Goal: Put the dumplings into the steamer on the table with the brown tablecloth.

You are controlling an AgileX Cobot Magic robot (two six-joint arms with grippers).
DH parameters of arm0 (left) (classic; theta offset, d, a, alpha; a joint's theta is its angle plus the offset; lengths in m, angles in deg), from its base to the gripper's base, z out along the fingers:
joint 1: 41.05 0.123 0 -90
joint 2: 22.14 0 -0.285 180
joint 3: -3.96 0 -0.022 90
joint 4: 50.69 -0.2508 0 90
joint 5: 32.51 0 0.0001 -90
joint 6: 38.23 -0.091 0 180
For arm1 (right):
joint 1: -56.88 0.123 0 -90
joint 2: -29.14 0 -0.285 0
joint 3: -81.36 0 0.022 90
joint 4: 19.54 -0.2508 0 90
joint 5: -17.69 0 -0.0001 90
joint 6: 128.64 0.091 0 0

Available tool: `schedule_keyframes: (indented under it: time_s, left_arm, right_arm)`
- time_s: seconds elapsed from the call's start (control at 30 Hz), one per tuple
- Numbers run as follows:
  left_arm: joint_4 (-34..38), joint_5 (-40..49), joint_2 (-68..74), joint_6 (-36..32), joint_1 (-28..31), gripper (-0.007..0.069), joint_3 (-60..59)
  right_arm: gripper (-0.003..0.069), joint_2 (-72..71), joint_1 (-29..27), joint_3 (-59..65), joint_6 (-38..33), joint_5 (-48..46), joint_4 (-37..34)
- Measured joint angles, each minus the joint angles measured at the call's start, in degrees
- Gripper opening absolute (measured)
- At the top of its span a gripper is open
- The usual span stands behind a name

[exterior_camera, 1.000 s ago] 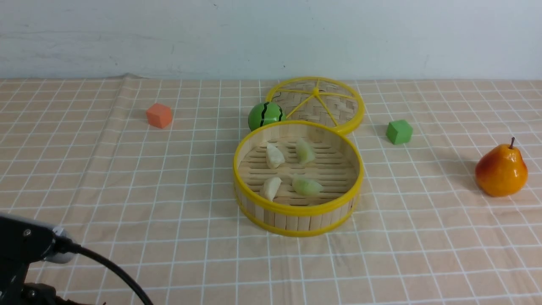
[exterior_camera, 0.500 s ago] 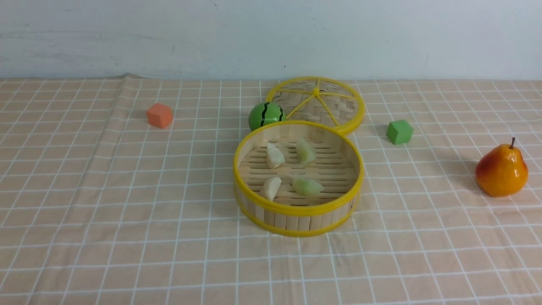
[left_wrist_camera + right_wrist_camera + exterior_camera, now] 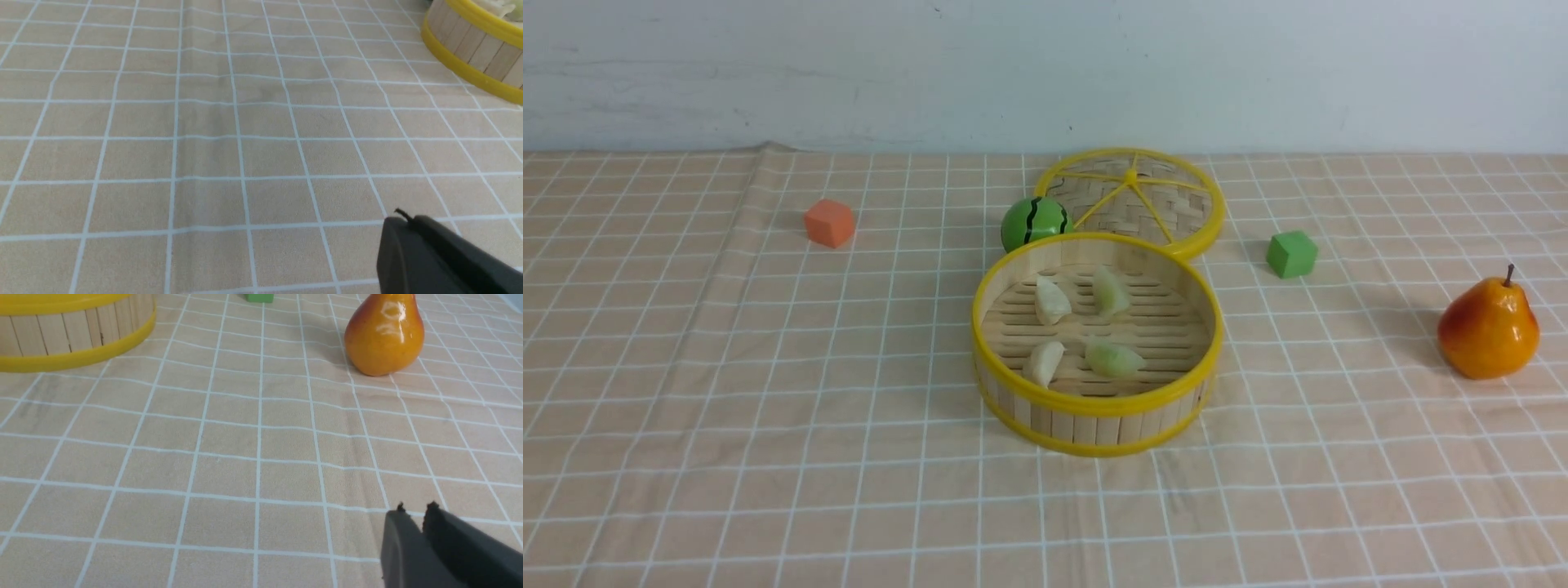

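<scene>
Since all four are in, the job looks done.
Cloth (image 3: 768, 392): flat, a few wrinkles.
Steamer (image 3: 1094, 404): mid-table; a bumping arm could tip it.
Dumplings (image 3: 1052, 300): inside the steamer.
Left gripper (image 3: 402, 218): closed, empty.
Right gripper (image 3: 414, 510): jaws a crack apart, empty.

Pale grey-white wall (image 3: 1045, 73) (faintly scuffed) behind, evenly lit
</scene>
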Motion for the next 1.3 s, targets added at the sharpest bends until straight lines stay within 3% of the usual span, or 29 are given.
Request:
schedule_keyframes:
  time_s: [0.23, 0.53, 1.3]
  left_arm:
    - [3.19, -0.44, 0.0, 0.0, 1.33, -0.0013, 0.0]
    - [3.83, -1.35, 0.0, 0.0, 7.96, -0.0013, 0.0]
    - [3.83, -1.35, 0.0, 0.0, 8.02, -0.0013, 0.0]
  right_arm:
    - [0.009, 0.0, 0.0, 0.0, -0.05, 0.0, 0.0]
    - [0.0104, 0.0, 0.0, 0.0, -0.05, -0.05, 0.0]
    - [0.0125, 0.0, 0.0, 0.0, -0.14, -0.05, 0.0]
